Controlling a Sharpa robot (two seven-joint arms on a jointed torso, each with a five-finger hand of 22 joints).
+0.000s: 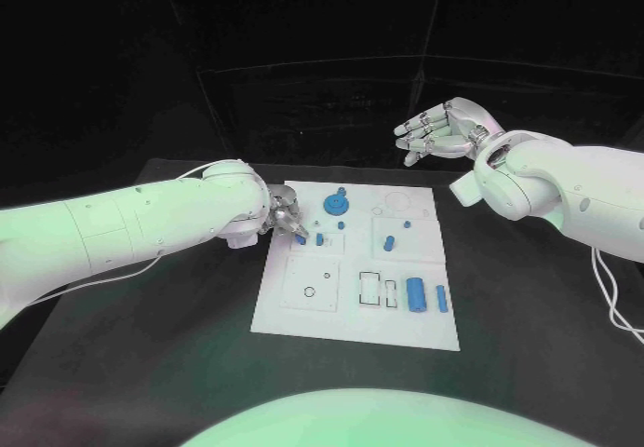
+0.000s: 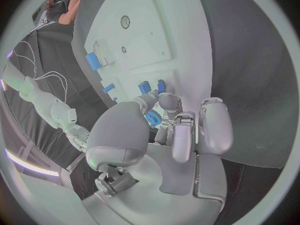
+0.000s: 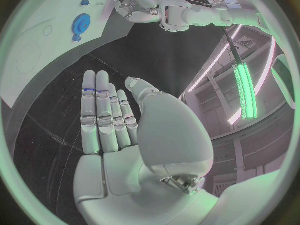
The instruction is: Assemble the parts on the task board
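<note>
Left hand (image 1: 285,219) reached low over the white board's (image 1: 312,307) left edge, fingertips pinching a small blue piece (image 1: 301,238) on it, right hand (image 1: 443,133) raised beyond the board's far corner, fingers straight and empty.

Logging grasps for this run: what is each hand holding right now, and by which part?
The left hand pinches a small blue part at the white task board's edge; by which part is unclear. The right hand holds nothing.

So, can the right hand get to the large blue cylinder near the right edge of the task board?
Probably yes. The right hand is open and holds nothing, raised beyond the far edge of the task board. Nothing stands between it and the large blue cylinder, and the left hand is at the opposite edge.
</note>
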